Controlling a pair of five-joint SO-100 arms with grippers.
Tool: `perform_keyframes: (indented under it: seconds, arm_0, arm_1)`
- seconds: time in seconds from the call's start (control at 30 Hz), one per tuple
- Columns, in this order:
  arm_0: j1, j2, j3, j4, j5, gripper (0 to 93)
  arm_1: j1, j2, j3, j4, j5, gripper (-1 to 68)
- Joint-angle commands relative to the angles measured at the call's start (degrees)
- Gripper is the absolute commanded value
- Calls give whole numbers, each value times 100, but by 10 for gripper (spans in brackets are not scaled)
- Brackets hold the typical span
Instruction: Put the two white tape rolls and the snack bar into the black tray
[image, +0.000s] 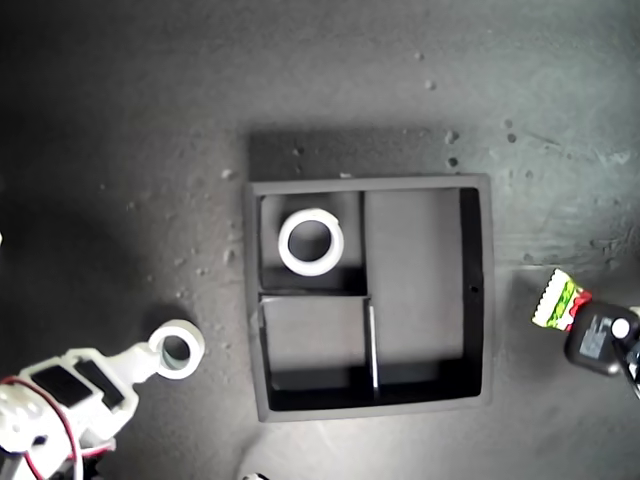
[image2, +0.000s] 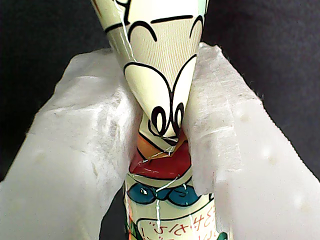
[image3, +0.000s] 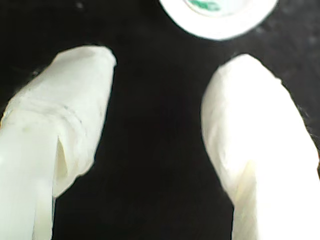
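- My first gripper (image2: 165, 150) has its jaws pinching the snack bar (image2: 160, 100). The soft white pads (image2: 85, 150) press on both sides of the wrapper.
- In the exterior view, the snack bar (image: 556, 300) is at the right edge, off the black tray (image: 478, 300) and near its right wall. Only one crimped end shows there.
- My second gripper (image3: 155, 125) has its jaws spread wide, with nothing between them. A tape roll (image3: 220, 15) sits just past the fingertips (image3: 85, 70).
- In the exterior view, that smaller tape roll (image: 176, 350) lies on the dark table (image: 120, 120), at the tray's left and outside it. The white arm touches it or sits just beside it; I cannot tell which.
- The bigger tape roll (image: 311, 242) is already in the tray's upper small box, as the exterior view shows it.
- I think the step now is to bring the bar over the long box on the tray's right side in the exterior view. To do it well, keep the pinch firm, turn the bar to line up with the long box, and lower it before letting go.
- Most of the bar is hidden in the exterior view. The first arm is cut off at the edge. The second wrist view is blurry, and the roll there is cut off.
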Motion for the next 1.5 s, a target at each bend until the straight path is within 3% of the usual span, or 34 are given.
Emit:
perform_keyframes:
  seconds: [0.0,0.17,0.33,0.53,0.73,0.97,1.1,1.47]
  arm_0:
    - [167,132,114,-325,-123,126]
    - [220,-255,-132,-343,18,125]
    - [114,-624,-308,-343,211,125]
    - [-35,-703,-316,-343,202,127]
    - [-62,-940,-422,-431,158,131]
    - [-79,-1477,-791,-448,167,134]
    - [-105,-1740,-923,-519,132,136]
    - [-246,-2276,-967,-712,79,144]
  arm_1:
    - [448,114,-352,88,193,-6]
    - [1011,114,-422,-167,88,-6]
    - [1995,35,-413,-2355,-4852,-6]
    - [2373,35,-1134,-1802,-7286,-6]
    - [2338,18,-1907,-1872,-9633,-6]
    - [1837,-624,-2927,-1898,-11848,-6]
    - [1705,-1960,-4500,-1134,-12164,-6]
    - [1310,-3313,-6038,-1116,-12463,-5]
